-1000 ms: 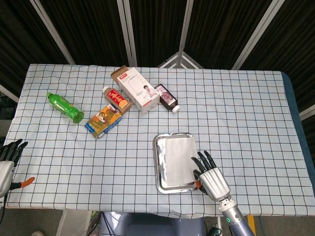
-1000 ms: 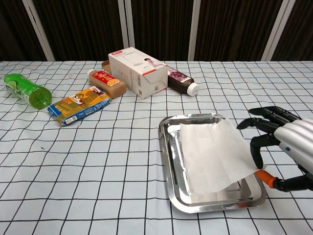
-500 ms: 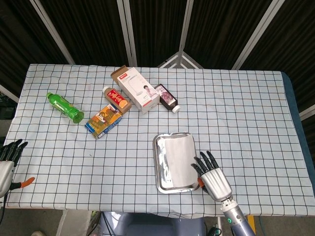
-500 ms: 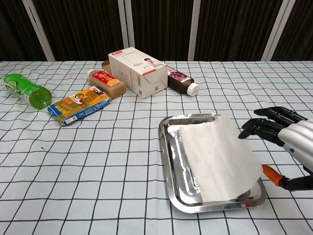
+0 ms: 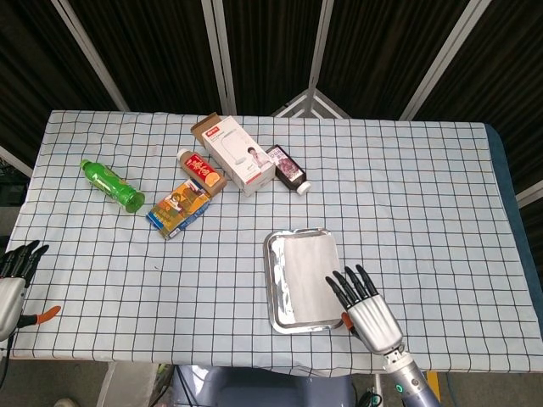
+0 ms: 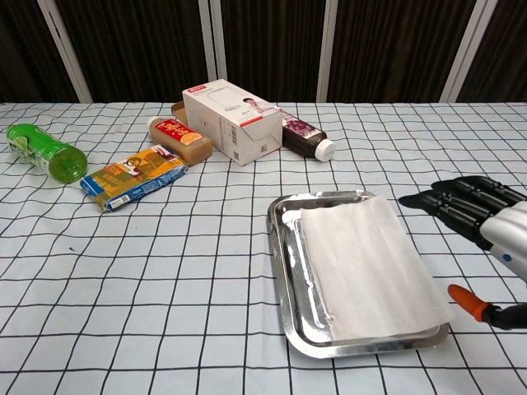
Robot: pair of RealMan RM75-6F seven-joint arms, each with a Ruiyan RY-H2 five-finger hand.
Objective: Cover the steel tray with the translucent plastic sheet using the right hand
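The steel tray [image 5: 275,288] [image 6: 284,271] lies near the table's front edge, right of the middle. A translucent plastic sheet [image 5: 307,271] [image 6: 364,263] lies flat on it, covering most of the tray and overhanging its right rim; a strip of bare steel shows along the left side. My right hand [image 5: 365,307] [image 6: 486,226] hovers at the tray's front right corner, fingers spread and holding nothing, apart from the sheet. My left hand [image 5: 12,284] hangs at the table's front left corner, fingers apart and empty.
At the back left lie a green bottle [image 5: 112,185], a snack packet [image 5: 178,208], a brown bottle [image 5: 201,171], a white carton [image 5: 233,153] and a dark bottle [image 5: 288,168]. The checked tablecloth [image 5: 424,195] covers the table.
My right hand has let go of the sheet's right corner and drawn back toward the front right. The lifted sheet has settled flat onto the tray.
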